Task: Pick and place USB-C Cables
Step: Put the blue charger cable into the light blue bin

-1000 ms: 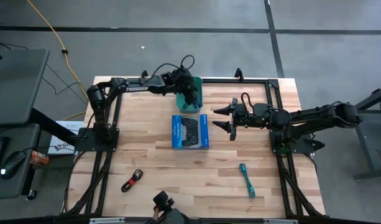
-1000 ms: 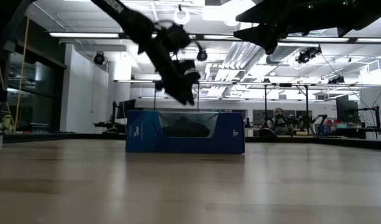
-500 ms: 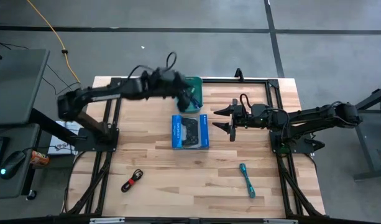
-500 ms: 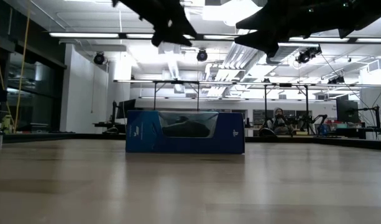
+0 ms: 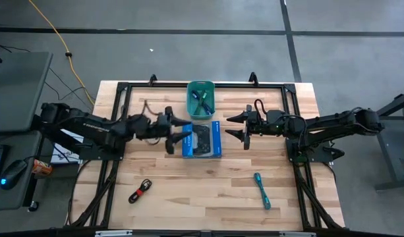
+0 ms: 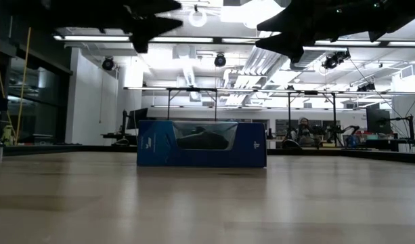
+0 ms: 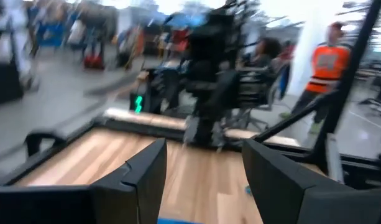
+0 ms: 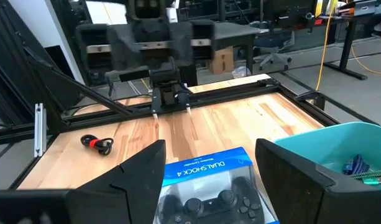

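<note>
A dark blue cable and a green cable lie inside the teal bin; the right wrist view shows the dark blue cable there too. The black cable with a red band lies on the table near the front left. The teal cable lies near the front right. My left gripper is open and holds nothing, raised just left of the blue controller box. My right gripper is open and holds nothing, raised just right of that box.
The blue controller box stands in the table's middle between both grippers, with the teal bin right behind it. A black metal frame runs along the table's edges. Bare wood lies between the two loose cables.
My left gripper has left the teal bin: it rose, then swung toward the table's left and near side, and is now beside the box's left edge. The right arm kept still.
</note>
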### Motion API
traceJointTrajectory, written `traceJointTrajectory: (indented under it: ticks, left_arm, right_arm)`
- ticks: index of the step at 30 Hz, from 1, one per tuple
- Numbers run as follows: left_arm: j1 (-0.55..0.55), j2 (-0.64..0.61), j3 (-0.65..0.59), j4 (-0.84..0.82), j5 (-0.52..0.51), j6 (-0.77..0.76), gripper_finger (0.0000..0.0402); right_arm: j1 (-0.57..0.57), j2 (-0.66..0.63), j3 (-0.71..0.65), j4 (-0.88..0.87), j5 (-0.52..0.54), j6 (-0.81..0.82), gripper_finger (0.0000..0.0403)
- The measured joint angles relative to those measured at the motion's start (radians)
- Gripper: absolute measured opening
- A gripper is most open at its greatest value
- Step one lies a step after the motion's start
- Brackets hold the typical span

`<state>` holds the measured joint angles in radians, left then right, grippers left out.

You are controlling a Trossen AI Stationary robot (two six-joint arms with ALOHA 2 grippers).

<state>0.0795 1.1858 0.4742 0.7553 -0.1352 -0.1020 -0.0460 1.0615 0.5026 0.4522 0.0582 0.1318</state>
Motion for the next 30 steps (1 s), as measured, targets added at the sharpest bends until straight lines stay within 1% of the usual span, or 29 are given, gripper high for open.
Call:
traceJointTrajectory:
  ticks: [2, 7, 13, 18, 30]
  left_arm:
    - [-0.029, -0.023, -0.024, 0.026, -0.004, 0.054, 0.0188]
    - [-0.056, -0.086, -0.03, -0.017, -0.012, 0.144, 0.0188]
    - [-0.056, -0.132, -0.03, -0.084, -0.012, 0.147, 0.0188]
    - [-0.056, -0.138, -0.03, -0.089, -0.011, 0.14, 0.0188]
    - [-0.056, -0.138, -0.03, -0.093, -0.011, 0.14, 0.0188]
  right_arm:
    - [0.0, 0.0, 0.0, 0.002, -0.002, 0.001, 0.0241]
    - [0.0, 0.0, 0.0, 0.037, -0.002, 0.002, 0.0241]
    - [0.0, 0.0, 0.0, 0.054, -0.002, 0.119, 0.0241]
    - [0.0, 0.0, 0.0, 0.046, -0.002, 0.072, 0.0241]
    - [0.0, 0.0, 0.0, 0.045, -0.002, 0.069, 0.0241]
